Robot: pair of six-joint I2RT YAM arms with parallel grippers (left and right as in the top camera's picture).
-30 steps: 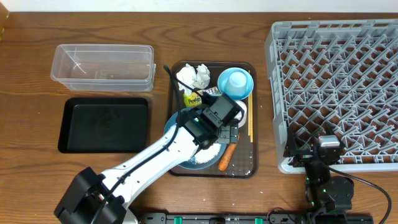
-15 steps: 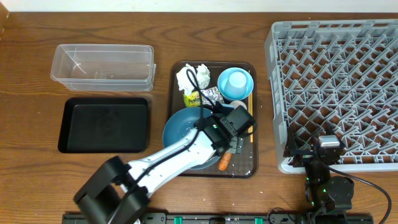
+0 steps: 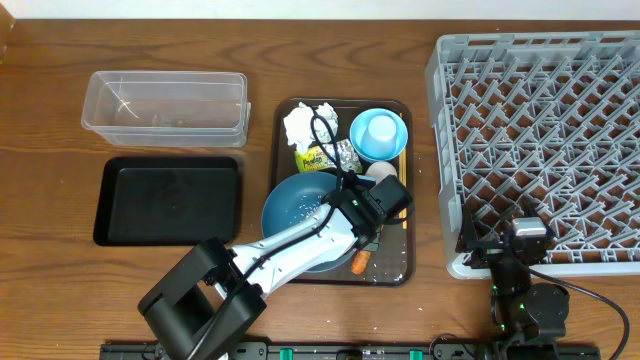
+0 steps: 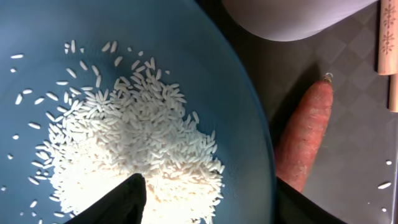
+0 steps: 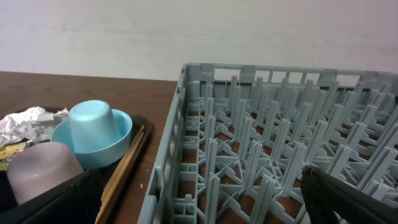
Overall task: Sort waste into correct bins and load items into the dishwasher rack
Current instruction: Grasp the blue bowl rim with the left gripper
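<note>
The left jaws stand about half open astride the rim of the glossy blue bowl (image 4: pixel 186 56), over heaped rice grains (image 4: pixel 130 149), near the tabletop's front edge; a tapered carrot (image 4: pixel 301 143) lies alongside. The right jaws gape empty.

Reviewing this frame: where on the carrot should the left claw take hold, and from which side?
Probably its thick middle, from straight above, closing across its width. The carrot lies flat on the brown tray, long and tapering, close between the rim of the blue bowl and the chopsticks, so a sideways approach looks blocked.
</note>
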